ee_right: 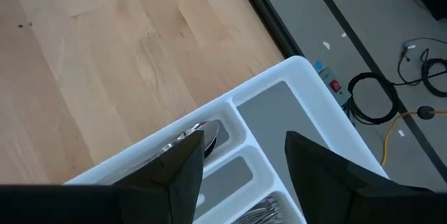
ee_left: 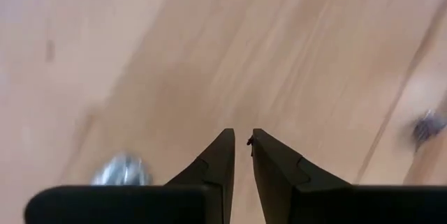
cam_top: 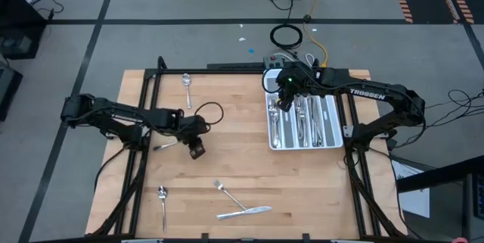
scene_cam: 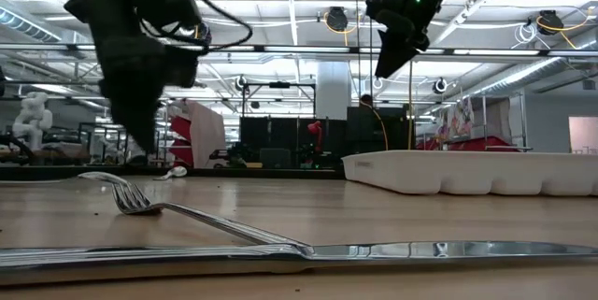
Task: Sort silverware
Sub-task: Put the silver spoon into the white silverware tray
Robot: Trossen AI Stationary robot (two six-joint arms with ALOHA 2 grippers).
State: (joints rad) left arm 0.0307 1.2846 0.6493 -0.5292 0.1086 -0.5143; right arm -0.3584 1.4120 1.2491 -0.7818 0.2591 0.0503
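The left tool [cam_top: 197, 152] hangs left of centre in the high view, fingers narrowly apart and empty, with a spoon [cam_top: 165, 145] on the bench [cam_top: 242, 167] just to its left. The right tool [cam_top: 281, 104], about half open and empty, hovers over the white tray [cam_top: 342, 131] at upper right, above silverware [cam_top: 302, 120] lying inside.

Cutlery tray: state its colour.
White, with grey compartment floors. The cutlery tray shows best in the right wrist view.
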